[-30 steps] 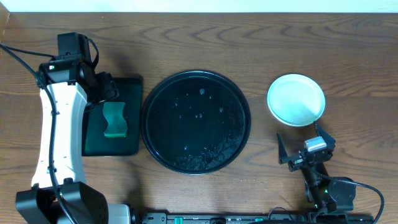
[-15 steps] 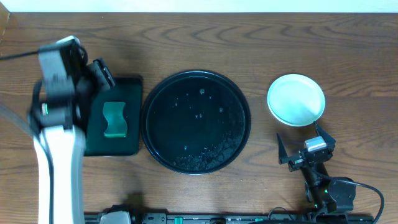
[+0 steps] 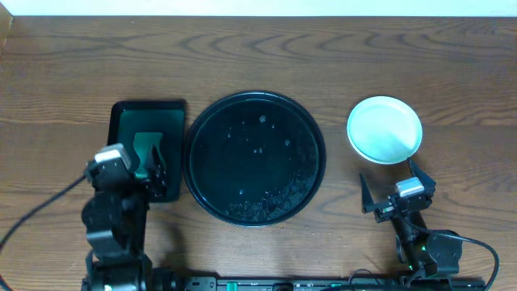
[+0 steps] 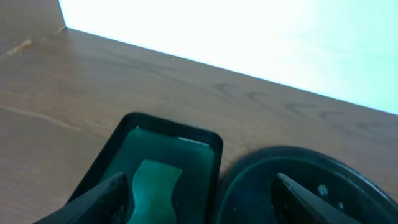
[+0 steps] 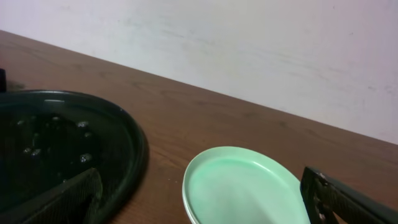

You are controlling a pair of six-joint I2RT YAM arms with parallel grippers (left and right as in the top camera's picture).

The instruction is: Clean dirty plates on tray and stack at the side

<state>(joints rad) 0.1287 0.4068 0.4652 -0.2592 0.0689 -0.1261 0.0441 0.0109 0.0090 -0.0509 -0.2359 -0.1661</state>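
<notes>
From overhead, the large round black tray (image 3: 242, 133) sits at the middle of the wooden bench (image 3: 258, 48), with scattered pale specks on its floor. Well apart from it, in the right of the frame, lies a pale mint-white plate (image 3: 384, 129), directly on the bench; from above I cannot tell whether others lie beneath it. Left of the round tray and just beside it is a rectangular black tray (image 3: 149, 105) holding a green sponge (image 3: 142, 148). The left hand (image 3: 159, 171) hangs over the lower part of that rectangular tray, its arm coming in from the lower left corner. The right hand (image 3: 393, 187) is just below the plate in the lower right, fingers spread and gripping nothing. In the left wrist view the left hand (image 4: 200, 180) has its two fingers wide apart at the bottom corners, empty; between them show the rectangular tray (image 4: 214, 142) with the sponge (image 4: 152, 186) lying in it, and to the right the rim of the round tray (image 4: 267, 154). In the right wrist view the right hand (image 5: 200, 177) is likewise spread and empty, one finger at each lower corner; the plate (image 5: 242, 186) lies between them at bottom centre, clean and glossy, and the round tray (image 5: 134, 146) fills the left side, apart from the plate.
</notes>
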